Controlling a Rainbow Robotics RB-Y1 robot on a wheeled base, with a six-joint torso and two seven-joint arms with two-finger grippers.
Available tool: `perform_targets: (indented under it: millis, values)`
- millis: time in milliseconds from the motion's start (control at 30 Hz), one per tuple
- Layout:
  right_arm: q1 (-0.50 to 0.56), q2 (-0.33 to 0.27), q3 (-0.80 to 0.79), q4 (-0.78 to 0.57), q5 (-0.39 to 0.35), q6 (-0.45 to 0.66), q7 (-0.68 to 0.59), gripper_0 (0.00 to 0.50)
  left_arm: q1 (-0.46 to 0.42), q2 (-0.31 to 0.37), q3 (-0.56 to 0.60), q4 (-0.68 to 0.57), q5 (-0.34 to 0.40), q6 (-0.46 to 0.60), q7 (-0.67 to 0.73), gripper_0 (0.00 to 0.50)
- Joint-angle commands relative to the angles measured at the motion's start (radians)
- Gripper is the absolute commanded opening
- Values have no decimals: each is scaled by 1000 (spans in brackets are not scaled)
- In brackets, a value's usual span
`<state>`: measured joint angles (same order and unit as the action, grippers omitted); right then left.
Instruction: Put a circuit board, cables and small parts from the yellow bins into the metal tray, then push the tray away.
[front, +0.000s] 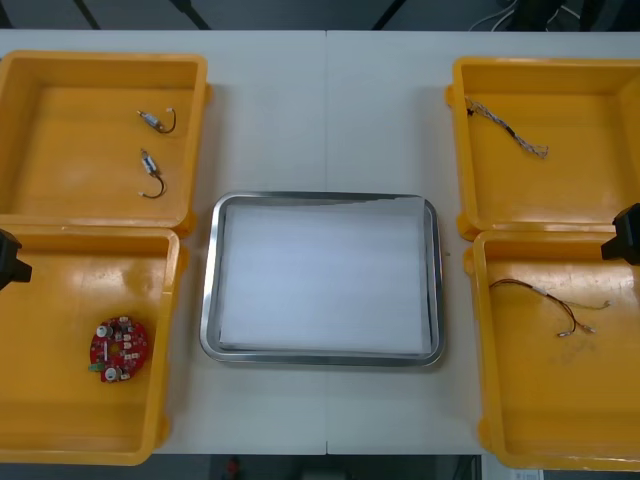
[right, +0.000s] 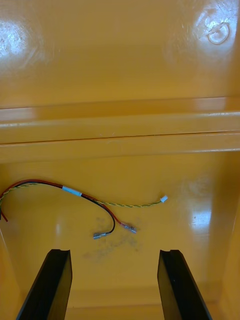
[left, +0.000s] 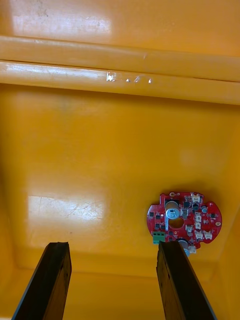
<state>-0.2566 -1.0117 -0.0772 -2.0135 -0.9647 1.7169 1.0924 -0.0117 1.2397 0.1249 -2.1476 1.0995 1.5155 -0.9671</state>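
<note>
A round red circuit board lies in the near left yellow bin. In the left wrist view my left gripper hangs open over that bin's floor, and the circuit board lies just past one fingertip. In the front view the left gripper stands at the table's left edge. My right gripper is open above the near right bin, with the red and yellow cable lying ahead of its fingers. The metal tray sits in the middle, white inside and holding nothing.
The far left bin holds two small metal parts. In the far right bin lies a twisted blue and white cable. Bare table runs between the bins, beyond and in front of the tray.
</note>
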Motion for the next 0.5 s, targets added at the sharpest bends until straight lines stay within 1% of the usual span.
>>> perform_targets:
  millis: [33, 500]
  values:
    - [10, -42, -36, -27, 7, -6, 32, 500, 18, 44, 29, -20, -9, -8, -42, 500]
    - [10, -42, -36, -27, 7, -6, 32, 500, 18, 44, 29, -20, -9, -8, -42, 500]
